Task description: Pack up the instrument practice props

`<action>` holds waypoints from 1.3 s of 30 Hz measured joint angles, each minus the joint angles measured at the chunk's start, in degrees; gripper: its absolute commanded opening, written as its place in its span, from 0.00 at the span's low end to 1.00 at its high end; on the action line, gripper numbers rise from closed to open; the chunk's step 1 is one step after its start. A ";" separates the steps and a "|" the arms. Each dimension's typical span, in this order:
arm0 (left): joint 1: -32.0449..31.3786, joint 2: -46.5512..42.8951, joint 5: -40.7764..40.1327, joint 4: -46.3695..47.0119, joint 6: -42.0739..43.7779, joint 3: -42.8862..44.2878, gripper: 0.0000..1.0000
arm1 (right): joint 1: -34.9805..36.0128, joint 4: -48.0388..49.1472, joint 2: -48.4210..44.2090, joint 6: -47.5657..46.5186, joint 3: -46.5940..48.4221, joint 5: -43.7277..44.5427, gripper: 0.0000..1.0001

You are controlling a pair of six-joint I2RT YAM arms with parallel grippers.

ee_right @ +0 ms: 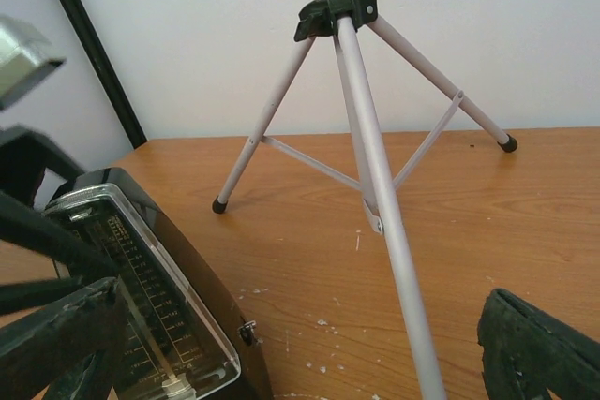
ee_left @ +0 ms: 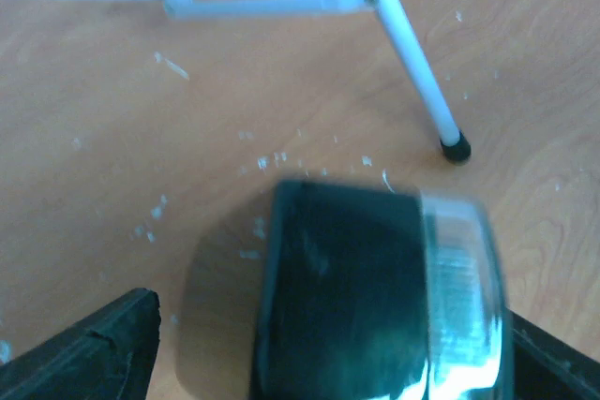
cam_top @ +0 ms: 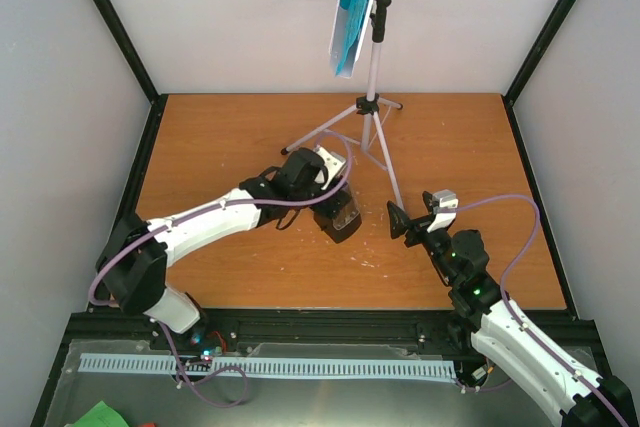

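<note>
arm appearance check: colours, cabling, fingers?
Both the left arm and right arm have white link shells with black joints. A purple cable loops along each. The fingers are black and scuffed. A green light glows on the right arm's wrist.

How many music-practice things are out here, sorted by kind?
Grey tripod music stand: 1
Small black pyramid metronome with a clear front: 1
Cyan sheet-music bundle on the stand: 1 (single pages cannot be counted)
Total: 3
</note>
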 measured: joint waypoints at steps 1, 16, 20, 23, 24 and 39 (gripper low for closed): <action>0.04 -0.31 0.00 -0.02 -1.01 -0.90 0.91 | 0.00 0.00 0.00 0.00 0.00 0.09 1.00; -0.42 -7.48 19.23 10.93 -9.84 -14.88 0.98 | 0.00 -0.17 0.11 0.00 0.00 0.83 1.00; -1.68 -7.06 23.76 15.04 -10.51 -16.26 0.98 | 0.00 -0.35 -0.24 0.00 0.00 1.11 1.00; -2.97 -7.34 24.92 18.12 -10.43 -17.81 1.00 | 0.00 -0.70 -0.94 -0.02 -0.15 1.40 1.00; -3.28 -8.02 24.11 19.19 -10.27 -19.02 1.00 | 0.00 -0.76 -1.33 0.00 -0.33 1.49 1.00; 3.34 -9.31 25.68 33.20 6.43 -19.85 0.99 | -0.02 -1.53 -3.76 -0.04 -0.92 1.27 1.00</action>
